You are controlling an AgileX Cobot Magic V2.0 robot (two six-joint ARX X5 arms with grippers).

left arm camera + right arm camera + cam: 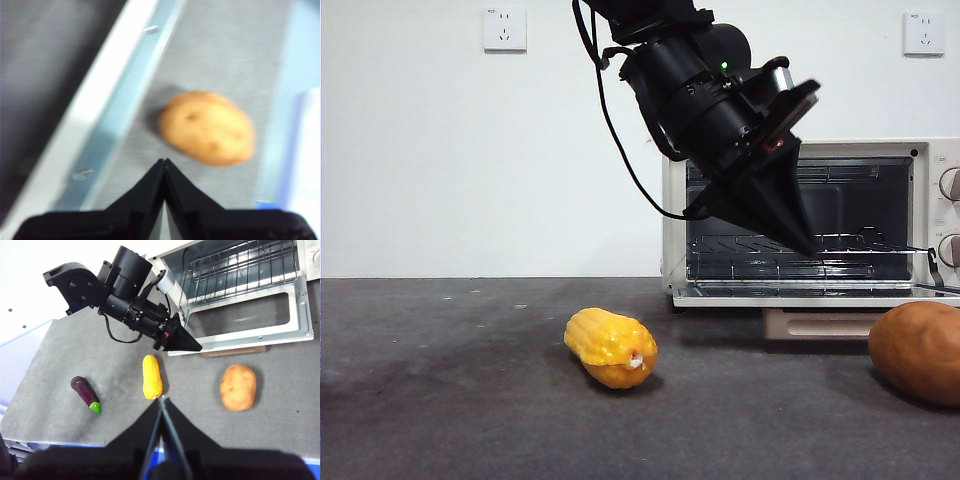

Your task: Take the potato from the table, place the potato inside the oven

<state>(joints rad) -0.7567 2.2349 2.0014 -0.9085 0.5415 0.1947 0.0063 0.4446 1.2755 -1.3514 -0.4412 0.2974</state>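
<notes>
The potato [918, 352] lies on the table [440, 400] at the right, just in front of the oven's [672, 220] lowered door [800, 296]. It is orange-brown with dark spots. My left gripper [808, 247] hangs in the air in front of the open oven, shut and empty, its tip slanting down toward the potato. In the left wrist view the potato [207, 127] sits a little beyond the closed jaws [164, 161], beside the door's edge [115, 100]. My right gripper [161, 399] is shut and empty, high over the table's near edge, looking down on the potato [238, 387].
A yellow corn cob [611, 347] lies mid-table, left of the potato. A purple eggplant [85, 394] lies further left. The oven's wire rack [240, 265] shows inside. Two wall sockets [504, 28] sit on the white wall behind.
</notes>
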